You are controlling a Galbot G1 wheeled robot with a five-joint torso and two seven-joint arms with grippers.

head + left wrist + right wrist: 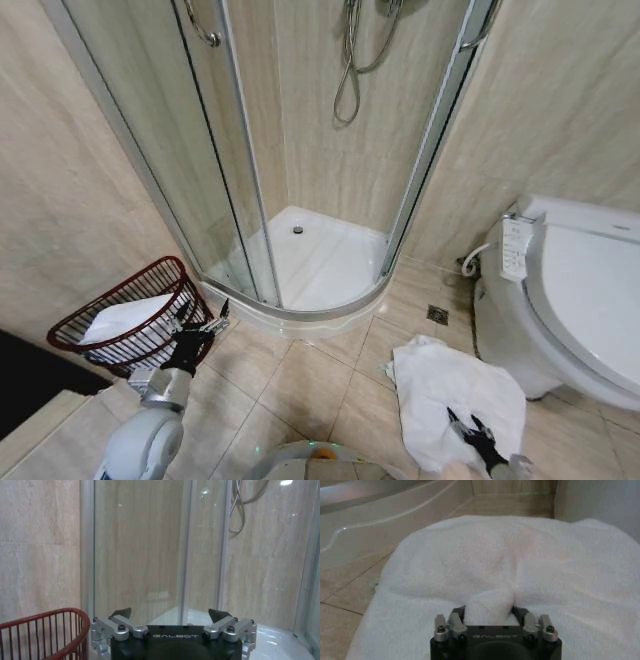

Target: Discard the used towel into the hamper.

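Right gripper (489,609) pinching towel (520,562) fold (hamper (130,318) well apart)

White towel (455,395); reddish-brown open-weave hamper (150,281), white cloth (125,318) inside; beige tiled floor (300,385); white toilet (580,290).

A glass shower cabin (240,170) with a white tray (320,265) stands in the corner, a hose (350,60) hangs inside, and a white toilet (580,290) stands beside it.
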